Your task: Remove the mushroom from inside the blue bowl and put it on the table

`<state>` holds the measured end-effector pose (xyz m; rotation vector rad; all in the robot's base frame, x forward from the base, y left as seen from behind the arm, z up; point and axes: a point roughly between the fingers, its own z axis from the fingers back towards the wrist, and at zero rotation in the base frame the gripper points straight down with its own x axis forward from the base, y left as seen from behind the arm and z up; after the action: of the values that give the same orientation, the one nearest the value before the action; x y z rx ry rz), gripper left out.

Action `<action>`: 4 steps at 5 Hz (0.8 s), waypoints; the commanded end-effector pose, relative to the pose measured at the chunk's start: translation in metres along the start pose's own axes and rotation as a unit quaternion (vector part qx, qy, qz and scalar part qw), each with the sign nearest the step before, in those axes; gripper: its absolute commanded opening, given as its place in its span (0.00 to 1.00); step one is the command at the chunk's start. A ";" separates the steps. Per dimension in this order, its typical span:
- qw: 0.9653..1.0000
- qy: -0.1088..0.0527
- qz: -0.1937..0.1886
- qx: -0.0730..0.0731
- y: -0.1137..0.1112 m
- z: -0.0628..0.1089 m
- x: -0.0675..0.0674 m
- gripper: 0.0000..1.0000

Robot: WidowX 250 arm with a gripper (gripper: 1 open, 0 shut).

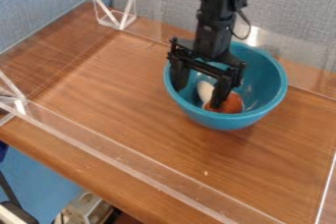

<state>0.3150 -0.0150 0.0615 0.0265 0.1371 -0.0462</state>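
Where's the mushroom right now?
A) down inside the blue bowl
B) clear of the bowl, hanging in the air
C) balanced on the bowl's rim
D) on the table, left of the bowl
A: the mushroom sits low inside the blue bowl, its cap below the rim, with the gripper's dark fingers reaching in over it.

- Looks like a robotics lab: a black robot arm (221, 17) works over the bench (125, 95).
- Low clear walls edge the wood-grain bench.
- Grey fabric-like panels (59, 2) stand behind.
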 end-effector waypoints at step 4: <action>1.000 -0.023 0.002 -0.005 -0.002 0.020 0.004 0.00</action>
<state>0.3126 -0.0186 0.0602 0.0201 0.1649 -0.0469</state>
